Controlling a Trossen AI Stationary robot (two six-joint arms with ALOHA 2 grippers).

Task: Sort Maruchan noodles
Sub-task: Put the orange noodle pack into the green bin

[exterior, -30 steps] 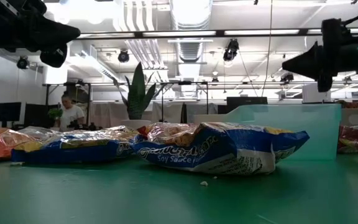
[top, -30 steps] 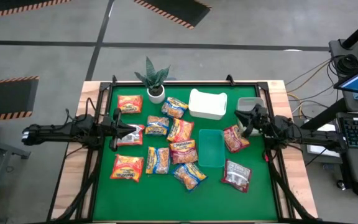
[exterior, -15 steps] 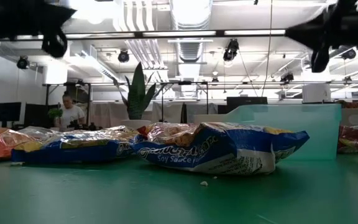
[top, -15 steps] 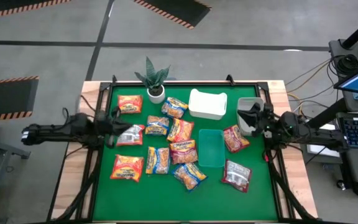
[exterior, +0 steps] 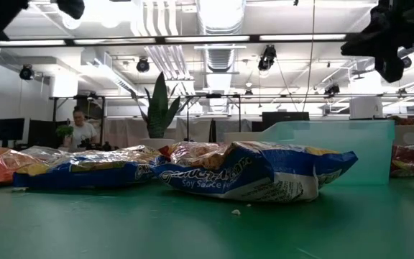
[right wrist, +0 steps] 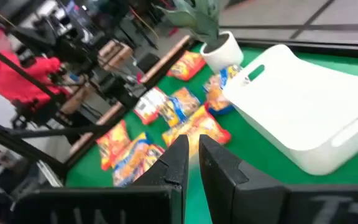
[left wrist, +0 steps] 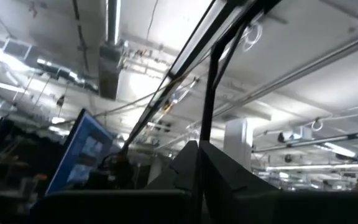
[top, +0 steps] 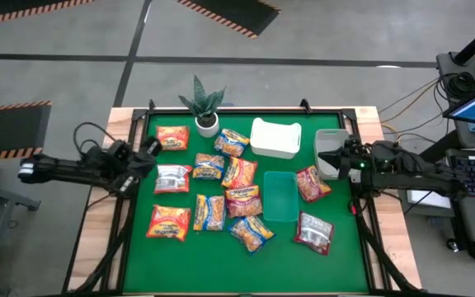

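The green worktop carries the whole spread: a white tub at the far side, a clear tray just nearer than it, a grey bin at the right edge, and a small potted plant at the far left of centre. The Maruchan noodles lie scattered flat across the middle — orange, yellow-and-blue and dark red-and-silver packets, some overlapping, two of the red-and-silver ones to the right of the tray.

The right claw hangs over the grey bin with its fingers drawn nearly together, only a thin gap between them, holding nothing. The left claw sits at the worktop's left edge, beside an orange packet; its wrist view points up at the ceiling and its fingers seem pressed together and empty, though the view is poor.

Against a second ago, the left arm has pulled back off the packets toward the left edge, while the right claw has barely shifted. No packet has moved.
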